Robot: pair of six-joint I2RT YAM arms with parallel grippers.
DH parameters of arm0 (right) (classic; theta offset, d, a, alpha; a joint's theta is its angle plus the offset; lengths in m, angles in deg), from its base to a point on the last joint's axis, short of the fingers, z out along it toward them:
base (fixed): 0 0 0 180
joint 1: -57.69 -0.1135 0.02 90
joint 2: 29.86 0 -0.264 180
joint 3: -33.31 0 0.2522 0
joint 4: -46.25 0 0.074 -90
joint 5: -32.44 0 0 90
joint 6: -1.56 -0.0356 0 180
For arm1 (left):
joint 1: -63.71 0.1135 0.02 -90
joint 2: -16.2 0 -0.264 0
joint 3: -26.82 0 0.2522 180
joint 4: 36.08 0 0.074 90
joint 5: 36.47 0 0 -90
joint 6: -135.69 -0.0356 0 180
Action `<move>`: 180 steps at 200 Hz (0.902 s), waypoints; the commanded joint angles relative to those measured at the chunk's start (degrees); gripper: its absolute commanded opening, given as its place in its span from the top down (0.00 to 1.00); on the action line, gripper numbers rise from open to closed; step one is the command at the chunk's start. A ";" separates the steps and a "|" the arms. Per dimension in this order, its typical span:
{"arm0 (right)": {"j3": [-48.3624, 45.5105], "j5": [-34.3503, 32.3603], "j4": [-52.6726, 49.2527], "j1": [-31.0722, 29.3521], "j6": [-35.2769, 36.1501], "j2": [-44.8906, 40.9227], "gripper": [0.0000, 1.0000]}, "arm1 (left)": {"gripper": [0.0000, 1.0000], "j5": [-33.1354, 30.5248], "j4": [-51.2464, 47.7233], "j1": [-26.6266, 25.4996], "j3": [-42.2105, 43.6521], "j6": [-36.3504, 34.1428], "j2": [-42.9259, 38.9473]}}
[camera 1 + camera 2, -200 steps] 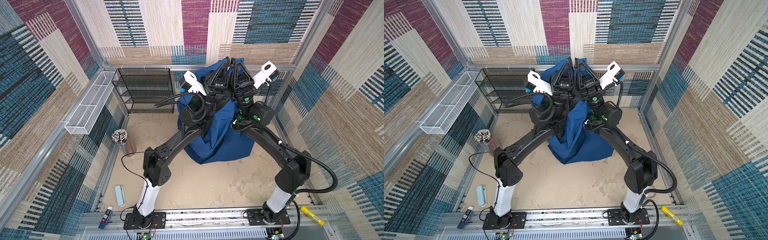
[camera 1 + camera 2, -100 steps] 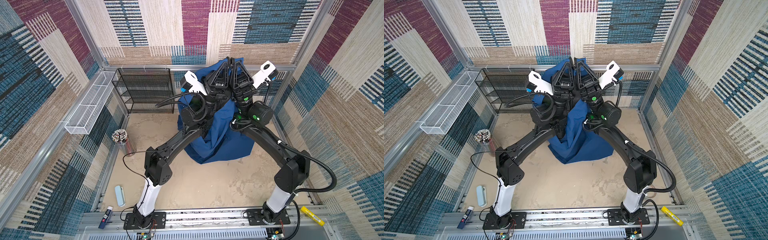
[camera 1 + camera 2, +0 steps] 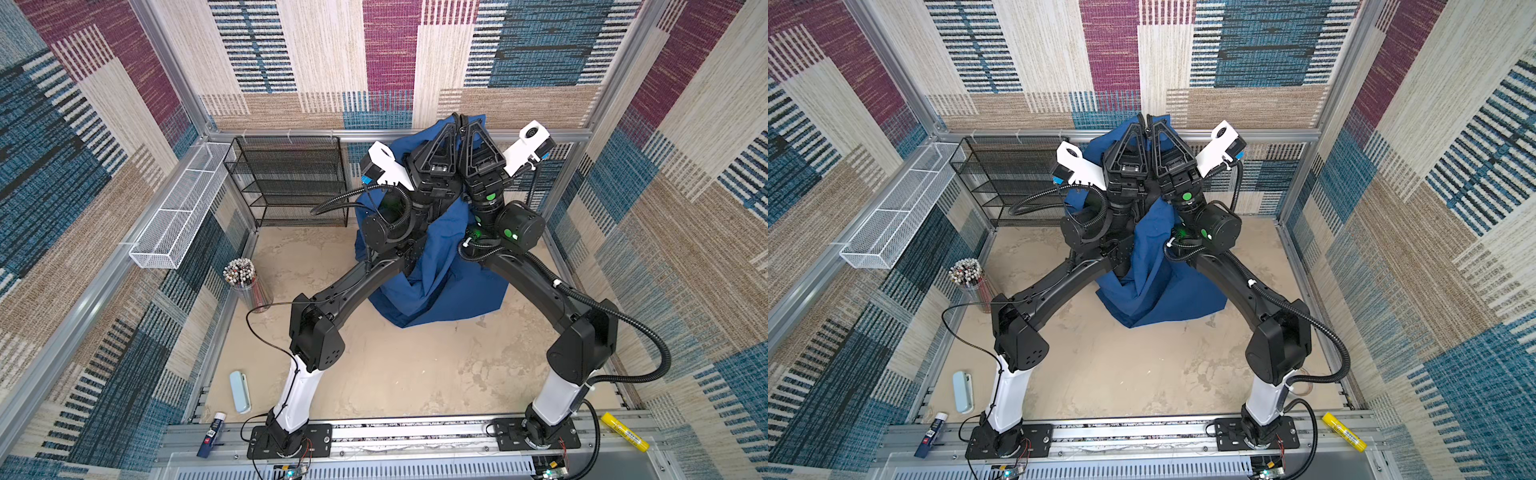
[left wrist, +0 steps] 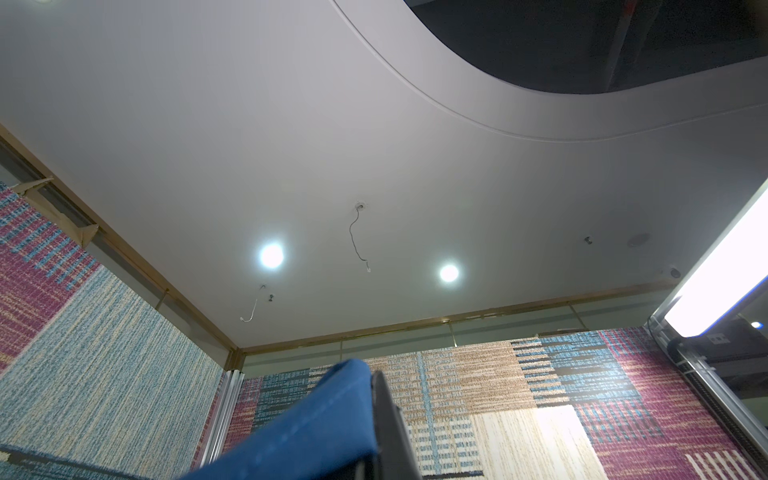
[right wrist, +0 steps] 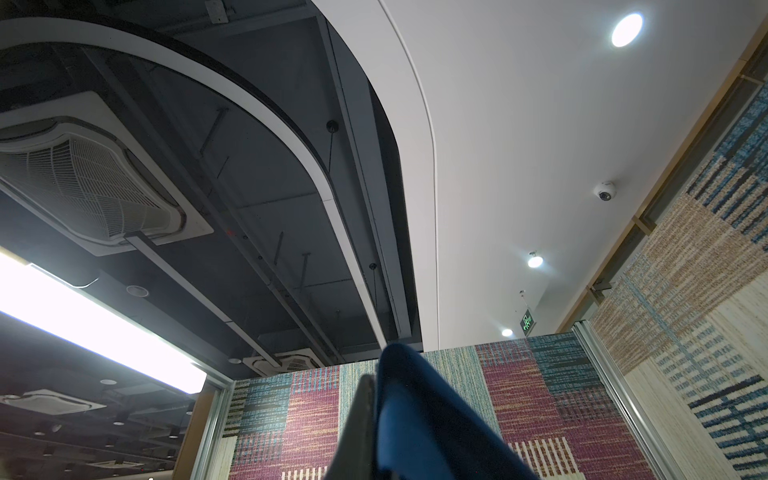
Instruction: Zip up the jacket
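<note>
- Currently both arms reach up at the far centre, with the left end effector point(image 3: 449, 132) and right end effector point(image 3: 471, 132) side by side. Each is pressed together on a fold of the jacket point(image 3: 436, 286).
- Blue cloth lies against one finger point(image 4: 390, 424) in the left wrist view, and likewise in the right wrist view.
- From these pinches the jacket hangs down, its lower end bunched on the table point(image 3: 395, 374) between the arms.
- Lifting it probably lets its weight straighten the front so the zipper edges can be found; no zipper shows.
</note>
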 commanded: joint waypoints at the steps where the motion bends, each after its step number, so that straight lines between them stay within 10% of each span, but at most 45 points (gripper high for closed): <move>1: 0.79 0.62 25.25 -0.17 -0.89 0.06 1.00 | 1.00 0.96 1.64 0.04 -0.39 -0.88 -0.12; 180: 1.53 1.14 25.16 -0.26 -0.75 0.50 1.00 | 1.00 2.10 0.87 0.04 0.75 -1.71 -0.64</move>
